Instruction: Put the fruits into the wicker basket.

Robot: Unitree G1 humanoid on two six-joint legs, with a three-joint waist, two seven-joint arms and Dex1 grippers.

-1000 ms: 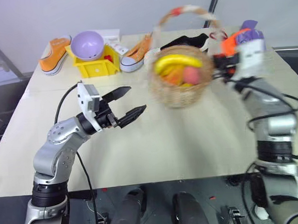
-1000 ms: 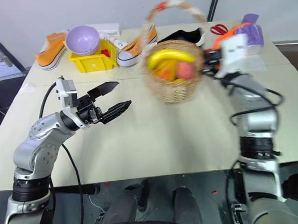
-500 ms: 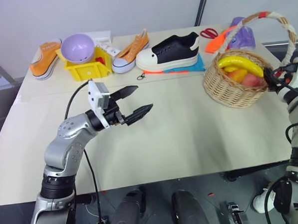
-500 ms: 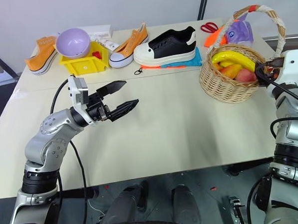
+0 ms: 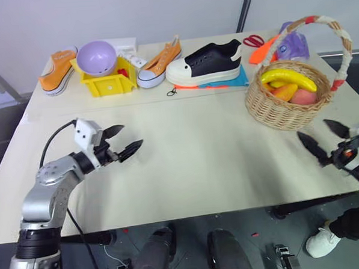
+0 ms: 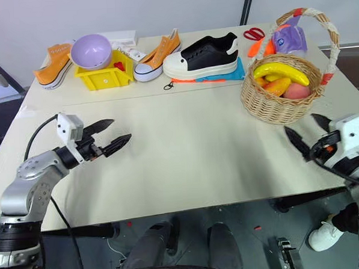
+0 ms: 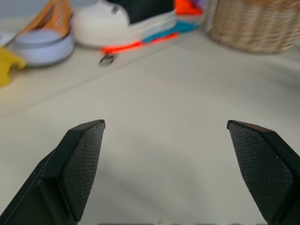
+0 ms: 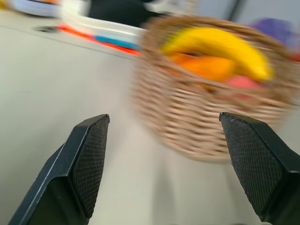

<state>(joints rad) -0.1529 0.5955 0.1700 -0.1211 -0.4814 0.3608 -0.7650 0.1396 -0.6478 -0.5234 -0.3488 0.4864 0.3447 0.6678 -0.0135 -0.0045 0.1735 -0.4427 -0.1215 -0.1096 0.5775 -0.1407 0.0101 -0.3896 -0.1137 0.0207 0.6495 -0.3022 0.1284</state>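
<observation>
1. The round tan woven wicker basket [image 5: 289, 95] with its tall arched handle stands on the beige tabletop [image 5: 198, 151], to the right of and in front of the black-and-white sneaker [image 5: 206, 64]'s heel end.
2. Inside the basket lie the long yellow banana [image 5: 292, 77] and the oval orange-red mango [image 5: 295, 94] — the task looks done.
3. The right claw [image 5: 325, 139] hovers near the basket's front, released and empty; a good retreat draws it straight away from the basket wall, clear of the handle.
4. The left claw [image 5: 121, 143] — well apart from the basket — is likewise released, grasping nothing.
</observation>
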